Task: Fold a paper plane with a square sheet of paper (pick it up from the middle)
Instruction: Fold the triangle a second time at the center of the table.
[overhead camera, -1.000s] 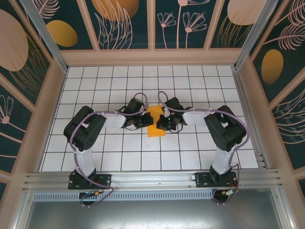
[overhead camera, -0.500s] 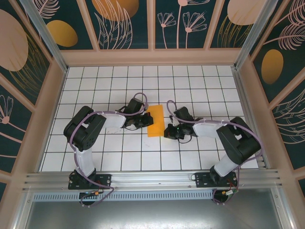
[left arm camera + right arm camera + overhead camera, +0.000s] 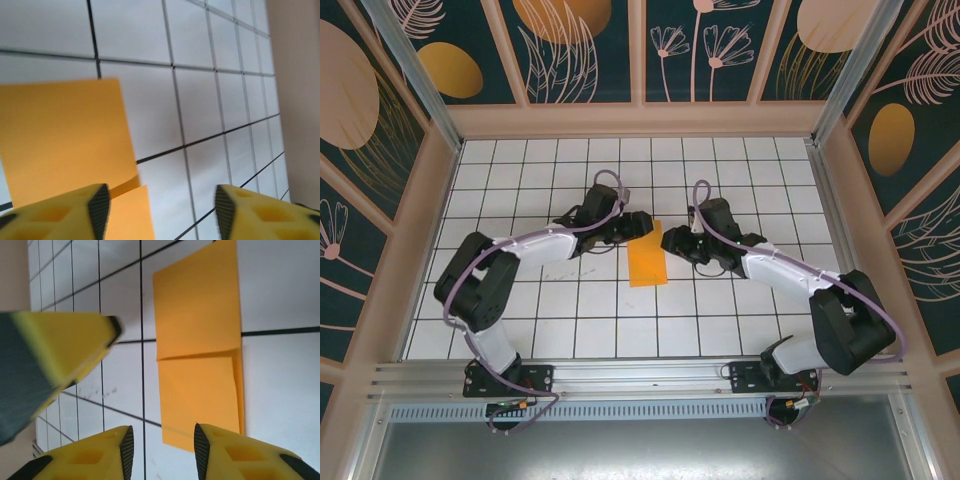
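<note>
The square sheet of paper (image 3: 647, 262) is bright orange and lies flat on the white grid table, folded into a narrow oblong with a shorter flap on top (image 3: 197, 390). It has no pointed paper plane shape. My left gripper (image 3: 642, 223) hovers at the paper's far left corner, open, with the sheet (image 3: 65, 135) under its left finger (image 3: 97, 207). My right gripper (image 3: 670, 241) sits just right of the paper's far end, open, above the sheet's edge (image 3: 200, 335). Nothing is held between the fingers of either gripper (image 3: 161, 212) (image 3: 162, 452).
Patterned wall panels (image 3: 640, 50) and a wooden rim enclose the tiled table (image 3: 520, 170). An aluminium rail (image 3: 640, 375) runs along the near edge by the arm bases. One of the left gripper's yellow fingers (image 3: 65, 350) looms at the left of the right wrist view.
Both grippers went from shut, pressed low beside the paper, to open. Both arms stretched toward the far end of the sheet. The paper stayed in place and lies free.
</note>
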